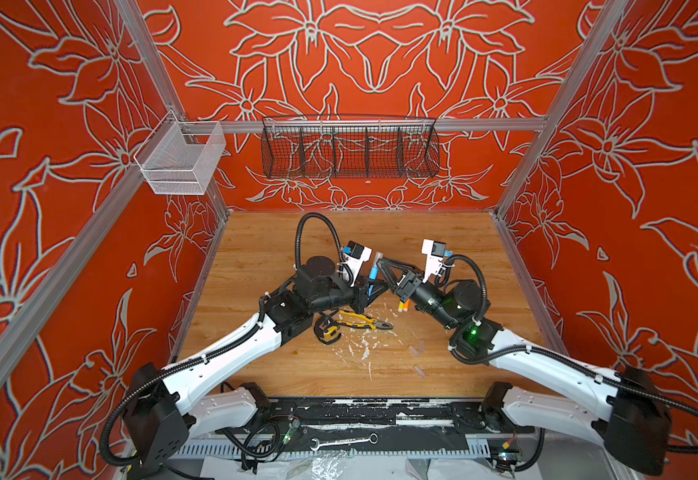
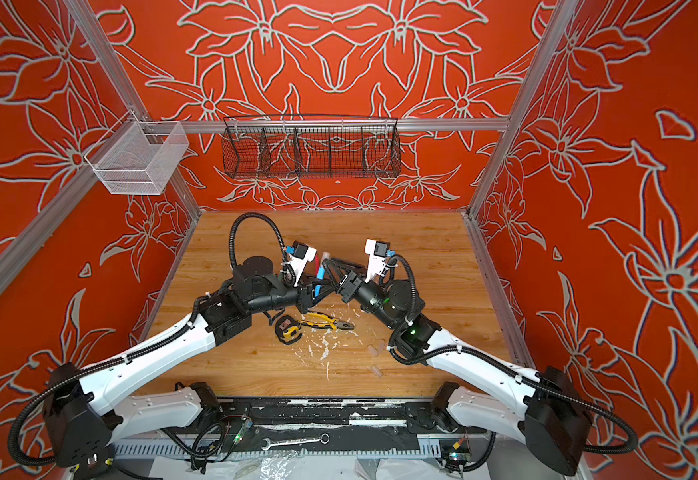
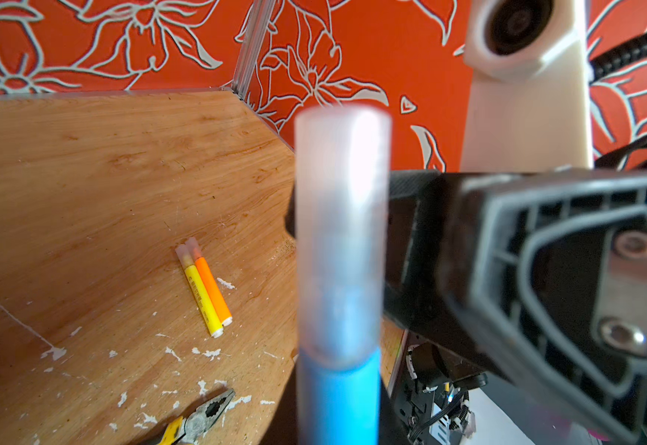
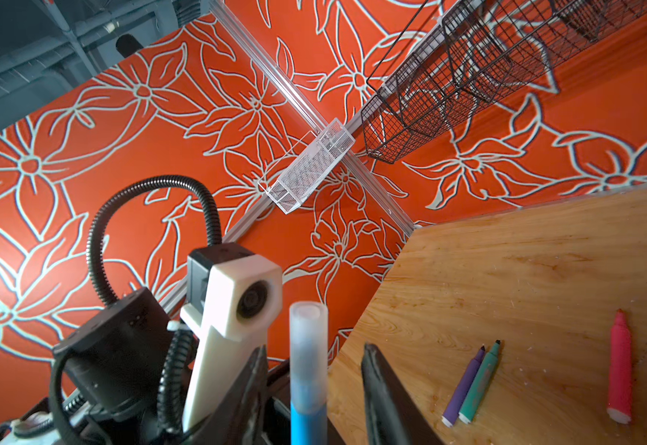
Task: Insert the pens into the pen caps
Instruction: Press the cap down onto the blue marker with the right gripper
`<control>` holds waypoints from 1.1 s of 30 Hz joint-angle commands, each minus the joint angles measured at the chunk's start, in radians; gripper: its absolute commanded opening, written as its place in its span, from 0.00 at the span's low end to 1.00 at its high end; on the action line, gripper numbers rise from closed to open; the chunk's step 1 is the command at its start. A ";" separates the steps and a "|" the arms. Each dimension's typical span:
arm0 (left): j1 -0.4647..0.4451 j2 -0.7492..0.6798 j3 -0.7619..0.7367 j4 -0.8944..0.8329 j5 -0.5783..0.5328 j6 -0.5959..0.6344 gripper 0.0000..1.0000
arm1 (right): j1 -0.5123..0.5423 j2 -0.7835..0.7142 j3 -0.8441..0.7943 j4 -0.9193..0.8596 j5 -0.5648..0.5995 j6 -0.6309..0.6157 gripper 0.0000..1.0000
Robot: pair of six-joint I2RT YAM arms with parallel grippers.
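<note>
Pens (image 4: 619, 370): six, three capped; left jaws grip blue pen (image 3: 337, 397), right jaws open.

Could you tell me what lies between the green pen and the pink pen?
Nothing: in the right wrist view, only bare wooden table separates the green pen from the pink pen.

The blue pen (image 3: 338, 397) is blurred, its barrel cut off
</note>
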 commanded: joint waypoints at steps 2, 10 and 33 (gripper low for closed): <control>-0.001 -0.029 -0.004 0.039 -0.001 0.009 0.00 | 0.007 -0.054 -0.026 0.000 0.036 -0.022 0.50; -0.002 -0.024 -0.001 0.043 0.064 0.079 0.00 | 0.007 -0.111 0.014 -0.087 0.039 -0.071 0.60; -0.018 -0.036 -0.019 0.039 0.075 0.194 0.00 | 0.006 -0.030 0.210 -0.285 -0.029 -0.097 0.35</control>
